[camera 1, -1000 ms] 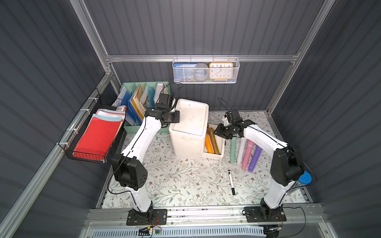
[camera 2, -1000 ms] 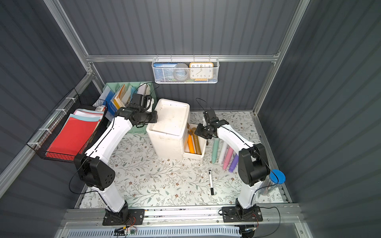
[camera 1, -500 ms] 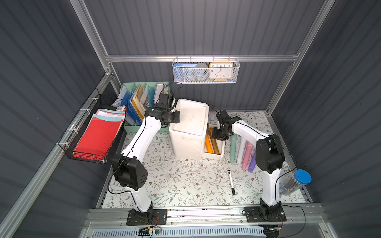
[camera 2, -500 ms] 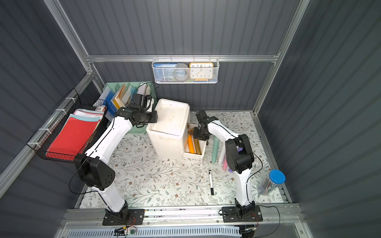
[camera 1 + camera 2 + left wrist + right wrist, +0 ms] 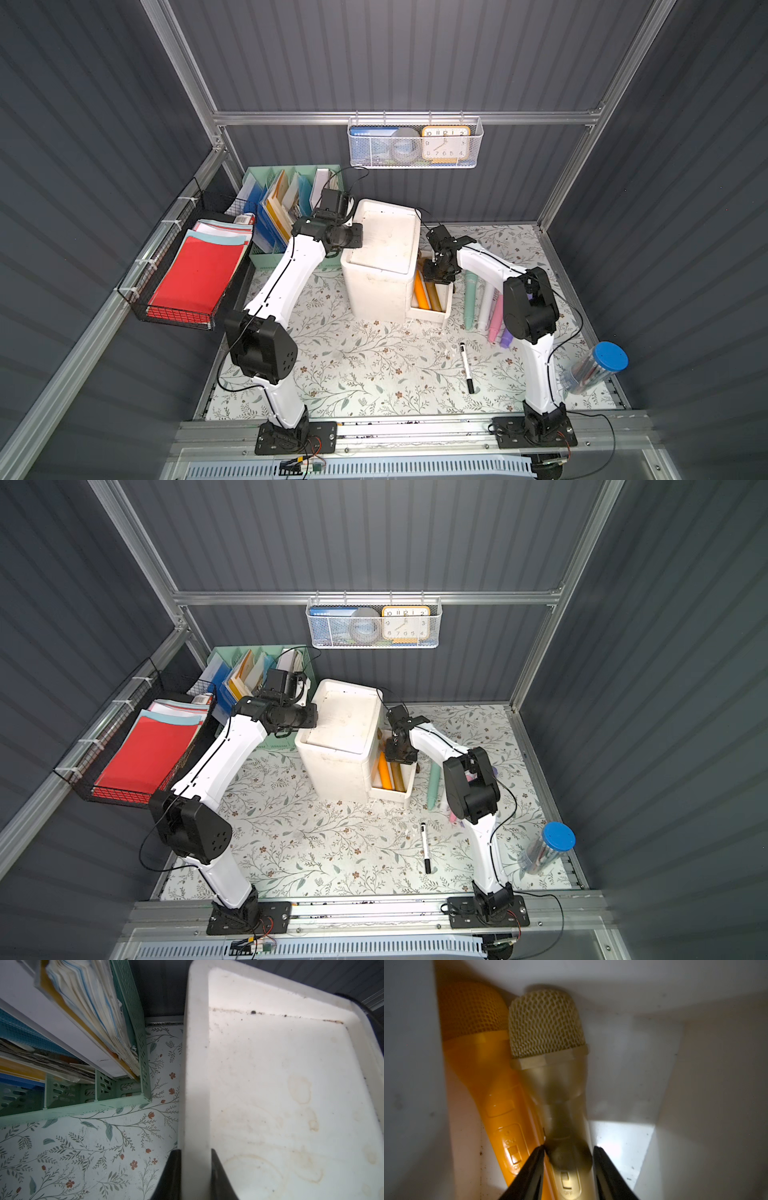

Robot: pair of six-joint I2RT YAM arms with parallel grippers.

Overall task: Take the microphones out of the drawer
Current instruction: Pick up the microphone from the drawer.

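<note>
A white drawer unit (image 5: pixel 386 241) has its drawer (image 5: pixel 432 318) pulled out to the right. An orange microphone (image 5: pixel 419 291) and a gold microphone (image 5: pixel 434 297) lie side by side in it. My right gripper (image 5: pixel 436 276) reaches down into the drawer. In the right wrist view it (image 5: pixel 569 1148) is shut on the gold microphone's (image 5: pixel 548 1028) handle near the switch, with the orange one (image 5: pixel 477 1047) alongside. Both heads point at the drawer's far side wall, away from me. My left gripper (image 5: pixel 195 1150) is shut on the unit's raised top rim (image 5: pixel 195 1064), at its left edge in both top views (image 5: pixel 313 721).
Green (image 5: pixel 469 299), pink (image 5: pixel 496 320) and purple (image 5: pixel 507 336) microphones lie right of the drawer. A black marker (image 5: pixel 467 368) lies nearer the front, a blue-capped clear tube (image 5: pixel 598 368) at the right wall. A green file rack (image 5: pixel 291 199) and a wire paper tray (image 5: pixel 195 274) stand on the left.
My right arm has folded its elbow inward, and its gripper has shifted left and down over the drawer. The blue-capped tube now shows. The left arm has not moved.
</note>
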